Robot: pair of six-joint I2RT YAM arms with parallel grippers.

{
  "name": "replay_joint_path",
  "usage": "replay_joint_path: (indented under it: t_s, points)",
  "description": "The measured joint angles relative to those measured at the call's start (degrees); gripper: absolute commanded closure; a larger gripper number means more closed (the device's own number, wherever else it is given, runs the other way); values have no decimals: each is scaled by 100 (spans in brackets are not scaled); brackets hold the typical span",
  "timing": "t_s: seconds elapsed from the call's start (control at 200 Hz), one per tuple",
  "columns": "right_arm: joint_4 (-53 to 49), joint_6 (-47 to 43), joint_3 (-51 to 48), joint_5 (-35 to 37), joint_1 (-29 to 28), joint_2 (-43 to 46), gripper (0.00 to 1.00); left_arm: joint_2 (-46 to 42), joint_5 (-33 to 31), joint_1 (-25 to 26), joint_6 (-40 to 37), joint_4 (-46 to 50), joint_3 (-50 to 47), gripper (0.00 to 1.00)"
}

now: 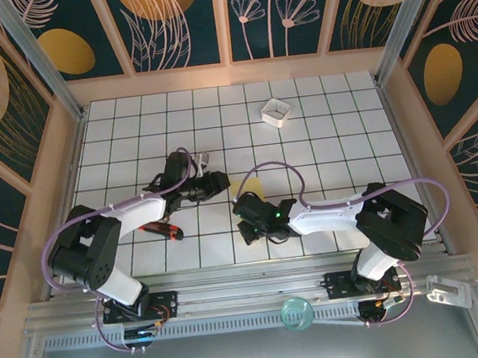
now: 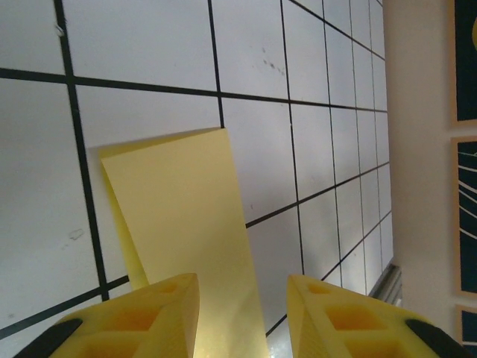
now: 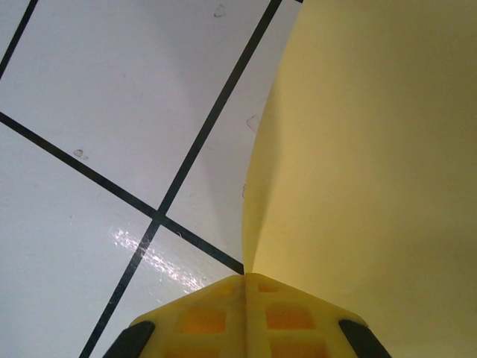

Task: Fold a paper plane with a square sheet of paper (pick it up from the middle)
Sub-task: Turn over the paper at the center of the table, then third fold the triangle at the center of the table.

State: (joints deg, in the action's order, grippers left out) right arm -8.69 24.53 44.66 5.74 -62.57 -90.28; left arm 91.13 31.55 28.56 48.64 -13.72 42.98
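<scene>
- Right wrist: right pincer (image 3: 246, 282) is pressed together, pinching one edge of the square sheet of paper (image 3: 373, 149). The sheet lifts off the surface (image 3: 112, 112) from that pinch.
- Left wrist: left pincer (image 2: 242, 302) is spread and holds nothing. The sheet lies ahead of and between its fingers, one layer doubled over another, with a sliver of the under layer showing along the left side.
- Top external: the sheet sits mid-surface, between the two pincers.
- My read is mid-fold, with a crease to set and no dart shape yet.
- To do it well, I'd hold the right pinch steady as the anchor. I'd check that the doubled edges line up before pressing.
- Then I'd bring the left down flat on the top layer and run along the fold line slowly. Thin paper will probably skid or tear if rushed.
- Count:
  - one sheet
  - two pincers
  - one small white box (image 1: 277, 112) on the far side, well apart from the work
  - one red-and-black tool (image 1: 161, 230) beside the left arm
</scene>
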Motion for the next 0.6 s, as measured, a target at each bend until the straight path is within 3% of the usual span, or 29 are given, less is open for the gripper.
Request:
replay_joint_path:
  t_s: [0.345, 0.595]
  points:
    - [304, 39, -101, -24, 0, 0, 93, 1088, 372, 153, 7, -17, 601, 63]
    - [358, 90, -157, -24, 22, 0, 93, 1364, 396, 306, -192, 162, 844, 64]
